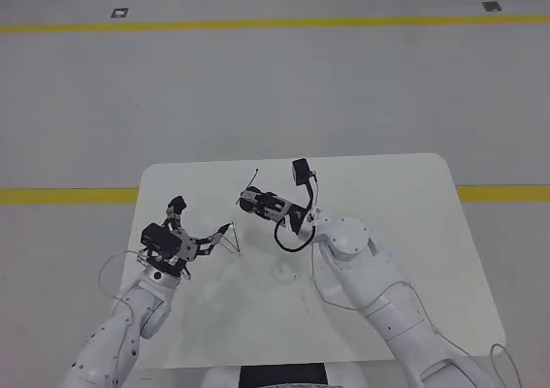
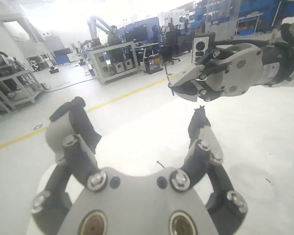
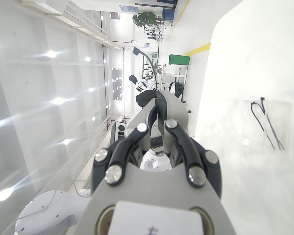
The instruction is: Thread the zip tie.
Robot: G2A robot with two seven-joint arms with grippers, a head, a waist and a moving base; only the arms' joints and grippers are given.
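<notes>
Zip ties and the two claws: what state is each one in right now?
Left gripper: open, nothing between its fingers.
Right gripper: shut on the zip tie.
Zip tie: held, not looped, head end free.
Spare zip ties: lying loose on the table, unthreaded.

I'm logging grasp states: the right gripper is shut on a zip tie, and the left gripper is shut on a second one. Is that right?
Not quite. The left gripper is open and holds nothing, as the left wrist view shows. The right gripper is indeed shut on a zip tie.
</notes>
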